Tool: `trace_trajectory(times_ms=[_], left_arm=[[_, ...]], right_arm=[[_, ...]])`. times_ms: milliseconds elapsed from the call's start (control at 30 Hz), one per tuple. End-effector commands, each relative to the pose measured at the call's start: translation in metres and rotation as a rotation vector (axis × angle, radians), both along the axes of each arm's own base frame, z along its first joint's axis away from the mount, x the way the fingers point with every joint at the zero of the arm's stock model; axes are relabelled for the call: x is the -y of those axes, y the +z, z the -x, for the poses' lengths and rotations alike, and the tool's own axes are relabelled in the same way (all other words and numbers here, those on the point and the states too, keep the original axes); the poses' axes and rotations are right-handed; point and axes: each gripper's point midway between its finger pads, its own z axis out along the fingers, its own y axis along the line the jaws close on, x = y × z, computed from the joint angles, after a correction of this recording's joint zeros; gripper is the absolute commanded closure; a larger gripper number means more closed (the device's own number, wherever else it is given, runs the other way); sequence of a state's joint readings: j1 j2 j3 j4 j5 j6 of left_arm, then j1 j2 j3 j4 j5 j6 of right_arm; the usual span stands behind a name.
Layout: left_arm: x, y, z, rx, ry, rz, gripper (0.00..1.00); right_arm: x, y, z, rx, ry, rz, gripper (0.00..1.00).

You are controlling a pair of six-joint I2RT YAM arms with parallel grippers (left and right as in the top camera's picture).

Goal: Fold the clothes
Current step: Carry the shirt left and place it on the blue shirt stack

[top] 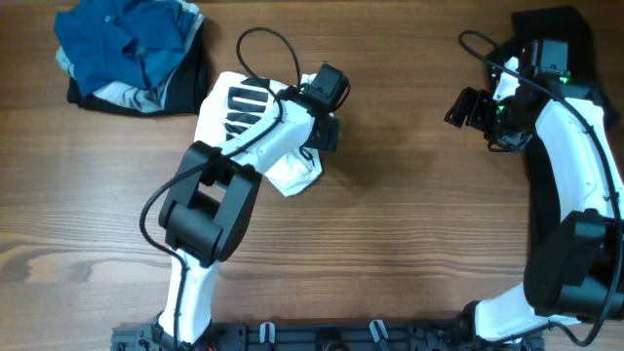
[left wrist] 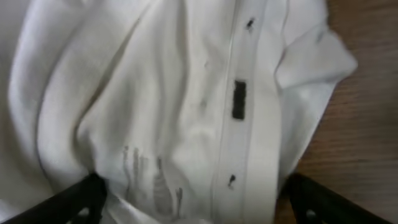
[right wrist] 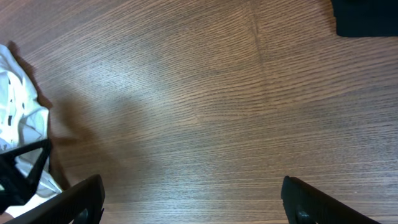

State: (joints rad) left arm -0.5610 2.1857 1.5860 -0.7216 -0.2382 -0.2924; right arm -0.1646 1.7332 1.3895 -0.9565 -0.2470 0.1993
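The white T-shirt (top: 216,122) is seen bunched on the table (top: 390,224) at about ten o'clock from its centre in the overhead view. Its black striped print (top: 244,102) faces up and its right part is hidden under the left arm. The left gripper (top: 325,127) is held over the shirt's three o'clock edge. In the left wrist view, the left gripper (left wrist: 196,186) is shown released, with its fingers (left wrist: 87,193) spread wide at either side of the crumpled white cloth (left wrist: 155,93). Whether the cloth is touched cannot be told. A flat band with a small black tag (left wrist: 239,99) runs across the fabric, and bare wood is seen at three o'clock. The blue collared shirt (top: 122,39) is heaped on black garments (top: 190,78) in the eleven o'clock corner, right beside the white shirt. The right gripper (top: 463,107) is found at about two o'clock. In its own view, the right gripper (right wrist: 193,186) is likewise released and nothing is grasped, with bare wood between its fingers (right wrist: 87,193). An edge of the white shirt (right wrist: 18,118) is seen there at nine o'clock. A further black garment (top: 556,24) lies in the one o'clock corner, partly under the right arm.
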Motion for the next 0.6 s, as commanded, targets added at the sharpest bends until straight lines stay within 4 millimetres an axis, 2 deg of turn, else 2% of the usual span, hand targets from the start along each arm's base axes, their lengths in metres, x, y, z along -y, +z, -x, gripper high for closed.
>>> trace_trajectory(times_ms=[0, 167, 267, 433, 500, 567], left_arm=[[-0.013, -0.023, 0.005, -0.043, -0.023, -0.086, 0.11], [-0.019, -0.043, 0.012, -0.097, -0.097, -0.145, 0.35], [-0.031, -0.044, 0.011, -0.091, -0.102, -0.219, 0.53], [-0.041, -0.04, 0.006, -0.069, -0.101, -0.273, 0.68], [-0.044, -0.04, 0.006, -0.085, -0.16, -0.296, 0.94], [-0.048, -0.038, 0.003, -0.082, -0.175, -0.314, 0.96]], right_arm=[[-0.002, 0.008, -0.003, 0.026, 0.02, -0.008, 0.09], [-0.002, 0.008, -0.003, 0.027, 0.02, -0.008, 0.09], [-0.002, 0.008, -0.003, 0.028, 0.024, -0.006, 0.09], [-0.002, 0.009, -0.005, 0.038, 0.039, -0.001, 0.09], [-0.002, 0.009, -0.005, 0.04, 0.046, 0.002, 0.09], [-0.002, 0.009, -0.005, 0.042, 0.052, 0.004, 0.09]])
